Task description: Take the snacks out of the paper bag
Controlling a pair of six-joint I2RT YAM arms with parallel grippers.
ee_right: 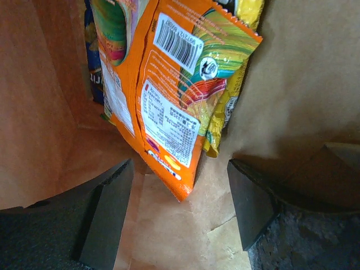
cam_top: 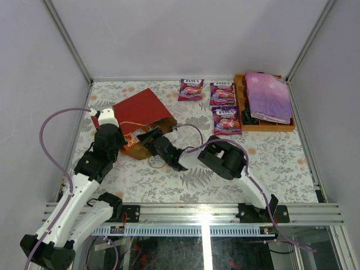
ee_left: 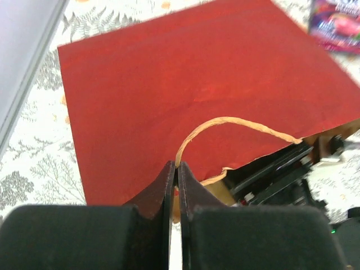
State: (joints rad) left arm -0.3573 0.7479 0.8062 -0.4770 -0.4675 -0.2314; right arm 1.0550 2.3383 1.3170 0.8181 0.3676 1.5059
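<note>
The red paper bag (cam_top: 142,109) lies on its side with its mouth toward the arms. My left gripper (cam_top: 116,133) is shut on its beige cord handle (ee_left: 225,121) in the left wrist view, fingertips (ee_left: 176,166) pressed together over the red side (ee_left: 169,84). My right gripper (cam_top: 147,136) is inside the bag mouth, open (ee_right: 180,208). An orange pouch (ee_right: 169,95) hangs between its fingers, untouched, with a yellow-green pouch (ee_right: 225,115) behind and a blue bag (ee_right: 93,73) deeper in. Three purple pouches (cam_top: 191,89) (cam_top: 222,93) (cam_top: 226,120) lie on the table.
A brown wooden tray (cam_top: 242,104) at the back right holds a folded purple cloth (cam_top: 268,97). The brown kraft walls (ee_right: 298,84) close in around my right gripper. Grey enclosure walls border the patterned table (cam_top: 270,163).
</note>
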